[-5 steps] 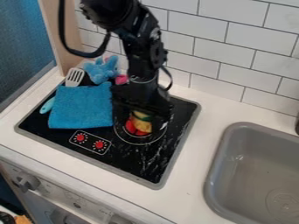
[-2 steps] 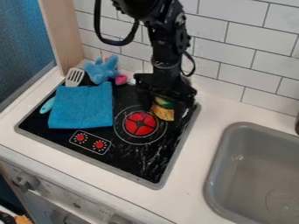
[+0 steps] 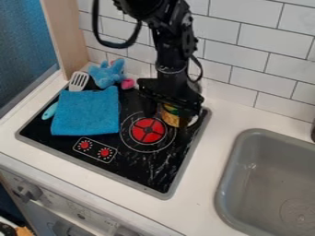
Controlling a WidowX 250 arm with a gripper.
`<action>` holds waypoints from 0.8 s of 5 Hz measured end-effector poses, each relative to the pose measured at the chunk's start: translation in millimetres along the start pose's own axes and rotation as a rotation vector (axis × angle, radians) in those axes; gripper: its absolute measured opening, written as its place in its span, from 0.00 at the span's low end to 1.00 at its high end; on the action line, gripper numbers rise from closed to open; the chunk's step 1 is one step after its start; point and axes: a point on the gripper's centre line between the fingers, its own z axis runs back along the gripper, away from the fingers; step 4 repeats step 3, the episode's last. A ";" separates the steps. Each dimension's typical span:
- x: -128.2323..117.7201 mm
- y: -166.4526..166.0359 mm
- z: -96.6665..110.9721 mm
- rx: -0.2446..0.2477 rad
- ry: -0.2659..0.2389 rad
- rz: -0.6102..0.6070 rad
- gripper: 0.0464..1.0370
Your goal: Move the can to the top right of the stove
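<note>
In the camera view, the can (image 3: 170, 118) sits under the gripper's (image 3: 167, 120) jaws, likely for top-right placement; their opening and grip I cannot tell.

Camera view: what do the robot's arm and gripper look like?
The arm is black, built of chunky, angular linked segments, with a thick black cable looping out at its upper left and a thinner dark one bowing out on its right side. The gripper is black too, with a wide, bar-like body.

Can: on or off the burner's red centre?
Off: the can is up and right of the red centre, whose whole disc shows uncovered.
</note>
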 end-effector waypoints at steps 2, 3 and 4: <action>-6.3 15.1 60.0 -0.055 -0.086 0.022 0.96; -10.9 22.7 77.2 -0.086 -0.100 0.048 0.96; -10.9 22.7 77.2 -0.086 -0.100 0.048 0.96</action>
